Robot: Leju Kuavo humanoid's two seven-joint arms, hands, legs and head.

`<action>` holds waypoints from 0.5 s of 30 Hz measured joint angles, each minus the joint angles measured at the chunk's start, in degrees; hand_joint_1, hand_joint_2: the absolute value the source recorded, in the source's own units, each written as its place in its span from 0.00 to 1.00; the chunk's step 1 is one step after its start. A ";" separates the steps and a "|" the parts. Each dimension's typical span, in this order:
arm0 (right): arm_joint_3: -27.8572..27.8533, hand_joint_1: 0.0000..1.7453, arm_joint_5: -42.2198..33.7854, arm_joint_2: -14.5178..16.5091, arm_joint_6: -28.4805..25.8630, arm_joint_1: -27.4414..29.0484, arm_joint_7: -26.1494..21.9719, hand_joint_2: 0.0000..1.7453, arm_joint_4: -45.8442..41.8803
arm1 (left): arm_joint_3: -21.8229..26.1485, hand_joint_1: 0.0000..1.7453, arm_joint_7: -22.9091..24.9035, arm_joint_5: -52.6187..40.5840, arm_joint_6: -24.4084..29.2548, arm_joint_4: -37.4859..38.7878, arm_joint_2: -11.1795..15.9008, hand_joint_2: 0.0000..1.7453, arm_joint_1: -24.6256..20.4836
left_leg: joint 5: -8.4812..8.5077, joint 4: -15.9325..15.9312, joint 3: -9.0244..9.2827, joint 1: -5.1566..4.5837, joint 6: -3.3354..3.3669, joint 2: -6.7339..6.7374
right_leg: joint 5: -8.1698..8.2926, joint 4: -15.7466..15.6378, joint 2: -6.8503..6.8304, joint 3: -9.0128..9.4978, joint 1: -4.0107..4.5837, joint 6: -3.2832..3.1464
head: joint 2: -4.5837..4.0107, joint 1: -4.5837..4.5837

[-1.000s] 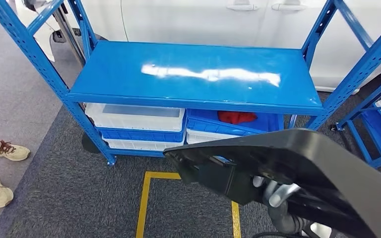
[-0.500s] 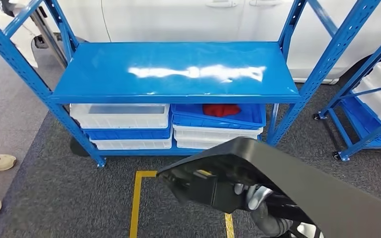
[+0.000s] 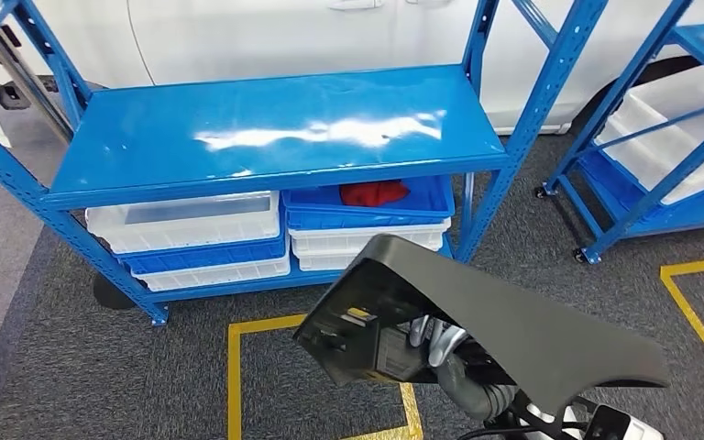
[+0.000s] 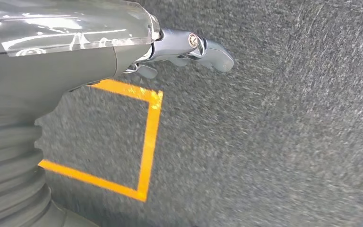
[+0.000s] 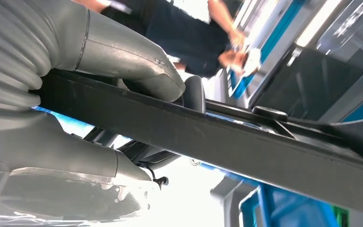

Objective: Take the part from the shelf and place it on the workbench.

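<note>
A large black plastic part (image 3: 522,321) with a curved shell and a ribbed bracket end is held low in front of me, above the carpet. My right hand (image 3: 435,341) grips it from underneath, mostly hidden by the shell. In the right wrist view the grey thumb (image 5: 127,59) and the fingers below clamp the part's dark flat edge (image 5: 227,142). My left hand (image 4: 184,47) hangs over the grey carpet with a finger stretched out and nothing in it. The blue shelf (image 3: 266,137) stands ahead, its upper board bare.
Under the shelf sit white bins (image 3: 183,220) and a blue bin with a red thing (image 3: 376,194). A second blue rack (image 3: 660,137) stands at the right. Yellow tape (image 3: 234,367) marks the carpet. A white car is behind the shelf. A person (image 5: 189,28) stands nearby.
The whole picture has slid left and tilted, so the camera has turned to the right. The black part stays in my right hand, now lower and more central.
</note>
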 joint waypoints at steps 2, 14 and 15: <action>0.38 1.00 0.65 0.00 -0.98 0.02 0.00 1.00 0.27 | -0.36 0.00 -0.02 0.01 0.76 0.01 -0.12 1.00 -0.06 | -0.06 0.00 0.06 -0.17 -0.58 1.13 | 0.00 -0.39 0.79 -0.29 0.21 -0.97 | 0.00 -0.01; 1.80 1.00 -0.37 -0.01 -2.98 -0.20 0.00 1.00 1.55 | -2.06 0.00 -0.75 0.01 0.09 0.03 -0.59 1.00 0.26 | -0.45 3.81 -1.97 0.43 -0.84 -7.33 | 0.71 0.01 8.53 -0.88 0.08 -2.12 | 0.00 0.00; 1.86 1.00 -0.37 -0.02 -3.00 -0.20 0.00 1.00 1.55 | -2.14 0.00 -0.79 0.01 0.04 0.03 -0.60 1.00 0.25 | -0.05 1.92 -1.20 0.42 -0.66 -8.10 | 0.78 0.12 9.09 -1.10 0.08 -1.79 | 0.00 0.01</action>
